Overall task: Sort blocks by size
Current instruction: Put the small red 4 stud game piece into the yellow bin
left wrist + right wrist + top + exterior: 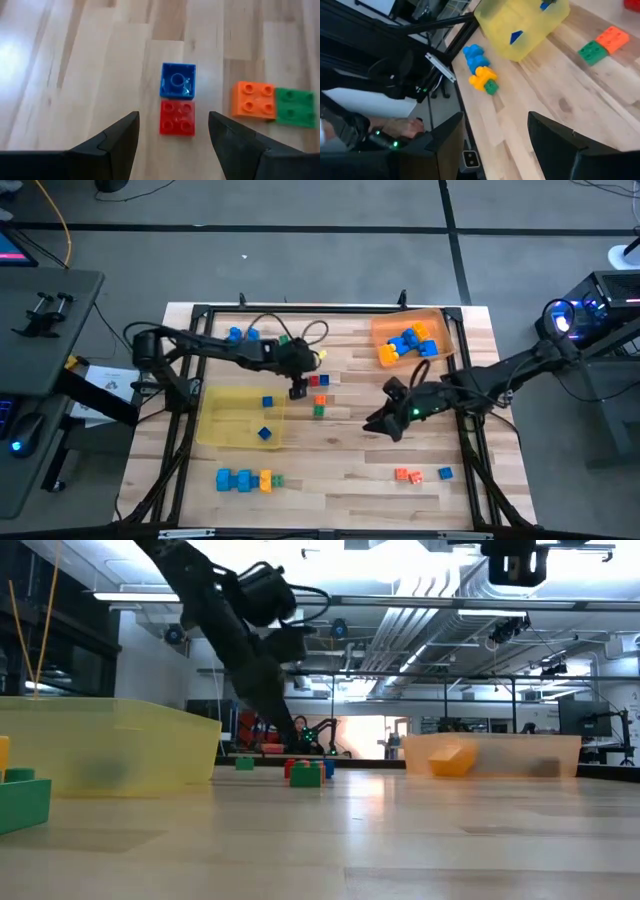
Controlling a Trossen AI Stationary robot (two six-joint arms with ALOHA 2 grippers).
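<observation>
Red block (177,117) lay between the open left claw (173,142); judged next: descend, close. Right claw (495,145) waited open

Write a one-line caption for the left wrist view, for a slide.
Open left gripper above a red block touching a blue block, orange block and green block alongside.

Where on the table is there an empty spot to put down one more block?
Bare wood lies between the yellow tray, the blue-and-yellow row of blocks and the orange and blue blocks near the front edge. It is crowded around the red, orange and green blocks under the left gripper, and inside the orange tray.
</observation>
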